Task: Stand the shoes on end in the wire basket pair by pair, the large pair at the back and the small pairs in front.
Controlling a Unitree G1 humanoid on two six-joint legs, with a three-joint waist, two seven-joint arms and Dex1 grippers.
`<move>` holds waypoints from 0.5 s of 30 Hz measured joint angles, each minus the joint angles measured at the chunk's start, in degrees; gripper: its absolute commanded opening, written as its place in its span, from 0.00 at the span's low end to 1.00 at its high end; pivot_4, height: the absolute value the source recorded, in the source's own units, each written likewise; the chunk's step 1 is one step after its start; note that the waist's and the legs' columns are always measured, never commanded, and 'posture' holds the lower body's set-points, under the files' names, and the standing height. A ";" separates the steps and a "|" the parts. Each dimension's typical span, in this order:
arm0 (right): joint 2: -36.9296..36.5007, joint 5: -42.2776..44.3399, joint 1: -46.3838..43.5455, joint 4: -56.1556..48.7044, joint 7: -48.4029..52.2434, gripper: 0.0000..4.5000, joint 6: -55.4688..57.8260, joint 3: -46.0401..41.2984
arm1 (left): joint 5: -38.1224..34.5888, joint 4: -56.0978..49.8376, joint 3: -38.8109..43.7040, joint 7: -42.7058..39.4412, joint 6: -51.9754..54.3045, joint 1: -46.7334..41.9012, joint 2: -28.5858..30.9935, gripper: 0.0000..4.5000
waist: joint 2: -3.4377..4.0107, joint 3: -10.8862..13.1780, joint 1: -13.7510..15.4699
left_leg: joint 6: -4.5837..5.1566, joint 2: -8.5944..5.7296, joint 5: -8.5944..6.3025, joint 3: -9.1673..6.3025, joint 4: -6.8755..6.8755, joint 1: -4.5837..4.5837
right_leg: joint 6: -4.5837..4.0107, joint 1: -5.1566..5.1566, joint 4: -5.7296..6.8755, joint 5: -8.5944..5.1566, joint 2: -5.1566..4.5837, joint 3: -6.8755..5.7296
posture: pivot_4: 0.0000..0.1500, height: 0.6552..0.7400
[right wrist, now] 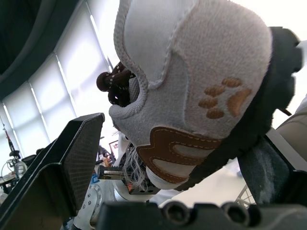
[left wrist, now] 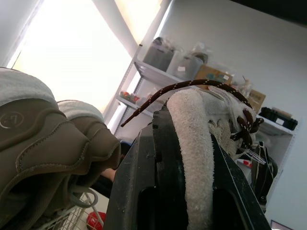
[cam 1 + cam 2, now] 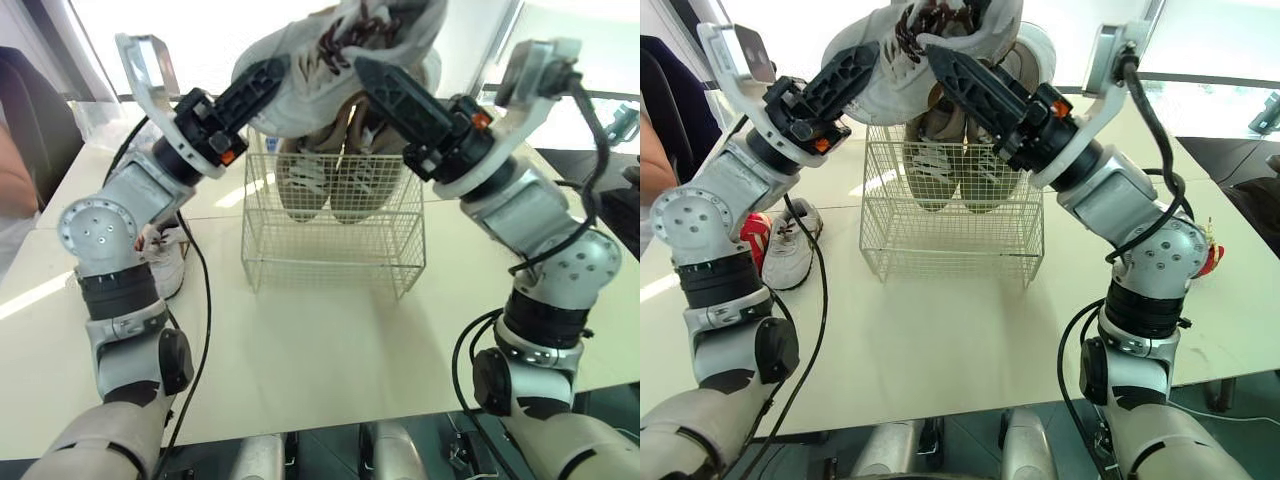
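A grey suede shoe (image 3: 330, 60) with dark brown laces hangs high above the wire basket (image 3: 330, 250). My left gripper (image 3: 265, 80) is shut on its fleecy collar (image 2: 196, 143). From the other side my right gripper (image 3: 385, 80) straddles the shoe's heel (image 1: 192, 96). Its fingers (image 1: 72, 158) are spread wide, and one stands clear of the suede. A large beige pair (image 3: 325, 180) stands on end at the back of the basket. On the table to the left of the basket lies a small white shoe (image 3: 790, 250).
The basket's front half holds nothing. A red item (image 3: 755, 235) lies beside the white shoe, behind my left arm. Another red object (image 3: 1210, 255) sits at the table's right edge. Part of a person (image 3: 15, 170) shows at far left.
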 measured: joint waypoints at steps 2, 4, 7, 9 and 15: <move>0.01 -0.11 0.00 0.25 0.06 0.87 -0.29 0.70 | 0.07 -0.67 -0.45 0.33 -0.42 0.31 -0.10 0.06 | 0.00 0.00 0.02 | 0.00 0.00 0.00 0.00 0.00 0.00 | 0.00 0.00 -0.01 0.00 0.00 0.00 | 1.00 0.94; 0.07 -0.78 0.00 0.83 0.09 0.70 -0.80 1.35 | 0.05 -1.97 -0.83 0.69 -1.09 0.90 -0.41 0.06 | 0.00 0.00 0.02 | 0.00 0.00 0.00 0.00 0.00 -0.01 | -0.01 0.00 -0.01 0.00 0.00 0.00 | 1.00 0.94; 0.06 -1.23 0.00 1.64 0.10 0.35 -1.21 1.67 | -0.12 -3.38 -1.21 0.98 -1.87 1.64 -0.46 0.06 | 0.00 0.00 0.00 | 0.00 0.00 0.00 -0.01 0.00 0.00 | -0.01 0.00 -0.01 0.00 0.00 0.00 | 1.00 0.94; 0.06 -1.42 0.00 1.82 0.10 0.15 -1.43 1.71 | -0.23 -4.12 -1.30 1.21 -2.36 2.00 -0.46 0.06 | 0.00 0.00 -0.01 | 0.00 0.00 0.00 -0.01 0.00 0.00 | -0.01 -0.01 -0.01 -0.01 0.00 0.00 | 1.00 0.94; -0.29 -1.53 0.00 2.26 0.11 0.08 -1.34 2.34 | -0.09 -5.50 -1.87 2.13 -2.17 3.27 1.69 0.17 | 0.00 0.00 -0.08 | 0.00 0.01 0.00 -0.01 -0.01 0.00 | -0.01 -0.01 -0.02 -0.01 0.01 0.00 | 1.00 0.94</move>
